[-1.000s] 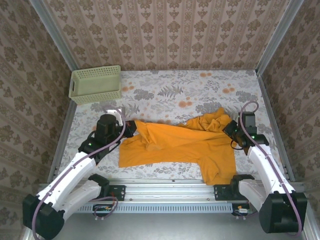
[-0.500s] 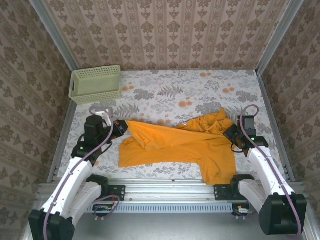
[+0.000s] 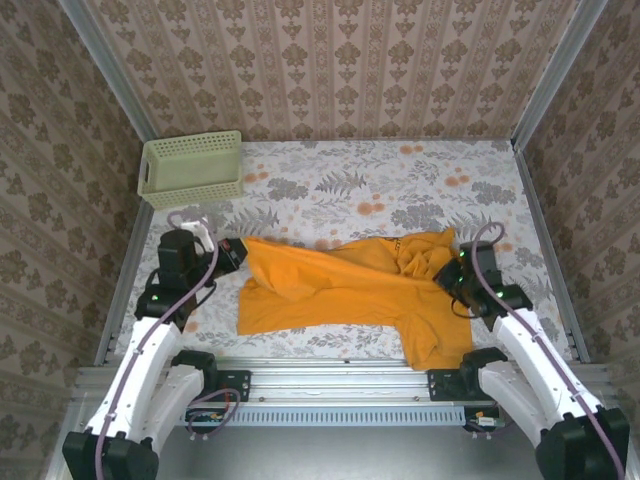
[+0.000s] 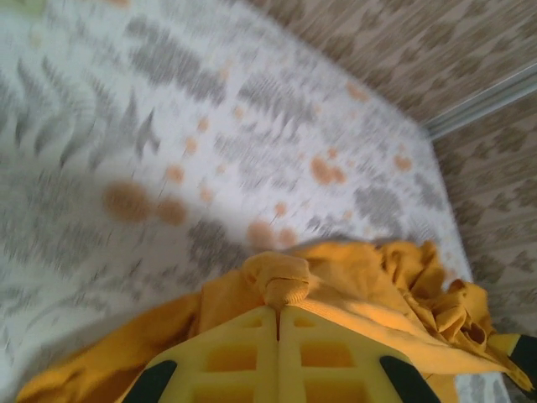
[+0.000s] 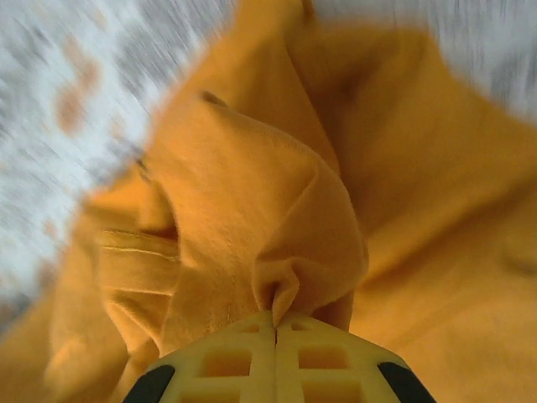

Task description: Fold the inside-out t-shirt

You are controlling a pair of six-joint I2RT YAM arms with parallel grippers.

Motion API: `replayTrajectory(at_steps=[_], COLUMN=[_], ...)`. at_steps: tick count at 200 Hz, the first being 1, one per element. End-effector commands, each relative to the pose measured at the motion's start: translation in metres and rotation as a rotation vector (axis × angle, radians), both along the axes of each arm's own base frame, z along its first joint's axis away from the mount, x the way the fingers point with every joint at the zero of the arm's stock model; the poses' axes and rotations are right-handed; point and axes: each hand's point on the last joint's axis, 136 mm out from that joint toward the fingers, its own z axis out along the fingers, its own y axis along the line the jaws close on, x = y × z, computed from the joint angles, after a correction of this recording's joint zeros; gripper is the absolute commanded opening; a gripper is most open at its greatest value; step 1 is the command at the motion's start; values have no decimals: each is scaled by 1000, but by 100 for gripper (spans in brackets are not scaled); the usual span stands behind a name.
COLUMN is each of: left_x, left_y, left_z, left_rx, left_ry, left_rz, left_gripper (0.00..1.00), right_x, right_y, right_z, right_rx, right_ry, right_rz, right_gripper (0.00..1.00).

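Orange-yellow t-shirt [image 3: 345, 295] lies rumpled on the near table [image 3: 330, 180] between two clenched claws: left gripper [image 4: 278, 312] pinches a bunched edge, right gripper [image 5: 275, 319] seemingly grips a fold, though blurred; both arms reach forward, raised

Top view was bright, even, w/ soft shadows. Rt wrist view was motion-smeared: orange-yellow cotton t-shirt [image 5: 252, 210] soft, grey-floral counter [image 5: 50, 101] streaked. Left wrist slightly blurred.
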Motion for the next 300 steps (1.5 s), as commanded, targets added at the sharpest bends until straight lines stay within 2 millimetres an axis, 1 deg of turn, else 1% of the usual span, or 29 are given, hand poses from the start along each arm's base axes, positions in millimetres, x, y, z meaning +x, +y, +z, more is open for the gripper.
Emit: replayTrajectory(at_steps=[1,8,14,22,34,42,52,65,72,100,128,139,151,169,172,174,178,188,203,215,236,245,248,255,265,288,300], left_x=[-11,-15,-17,-20,-23,-24,-24,-24,-24,-24,-22,-21,-21,-20,-20,-20,-20,-20,-20,-20,-20,-20,-20,-20,-19,-19,-19], left_y=[2,4,4,4,5,5,4,4,4,4,3,3,2,1,1,1,1,1,1,2,2,3,3,3,3,4,4], left_z=[-10,-14,-18,-23,-31,-33,-36,-37,-37,-36,-39,-39,-40,-40,-40,-40,-41,-41,-41,-41,-43,-43,-43,-43,-43,-42,-41], left_rx=[7,16,19,19,19,18,13,6,3,-4,0,2,1,-5,-6,-6,-7,-6,-1,4,13,16,18,19,21,23,24], left_ry=[4,12,19,27,42,48,49,53,50,44,53,58,61,59,58,58,59,59,56,58,59,58,58,58,55,48,49], left_rz=[-10,-7,-8,-11,-10,-10,-10,-9,-8,-3,-5,-10,-13,-13,-13,-13,-13,-11,-10,-8,-9,-9,-8,-7,-6,-3,-4], left_gripper=[0,0,0,0,0,0,0,0,0,0,0,0,0,0,0,0,0,0,0,0,0,0,0,0,0,0,0], right_x=[-39,-43,-43,-38,-25,-15,-2,10,14,24,29,30,32,36,37,37,37,36,28,18,-4,-11,-13,-18,-26,-39,-42], right_y=[-6,-9,-15,-19,-25,-27,-23,-18,-14,14,46,52,54,47,46,45,42,33,17,6,-10,-7,-7,-8,-8,-15,-19], right_z=[-44,-46,-42,-31,-4,13,31,45,47,42,37,34,28,16,16,10,5,-3,-12,-16,-13,-16,-13,-14,-18,-26,-26], right_rx=[-22,-50,-90,-140,-218,-260,-286,-326,-349,-400,-473,-519,-575,-672,-685,-702,-727,-793,-862,-875,-838,-776,-746,-706,-635,-548,-510], right_ry=[186,209,210,189,147,118,79,59,59,79,100,123,158,236,240,267,294,352,434,474,476,469,450,450,454,459,446], right_rz=[-79,-67,-61,-32,4,28,82,135,164,303,422,442,452,453,450,456,458,444,412,381,314,311,302,282,261,210,185], right_gripper=[22,31,38,45,51,53,53,52,52,51,45,44,44,48,49,49,49,48,41,36,32,31,31,31,29,26,24])
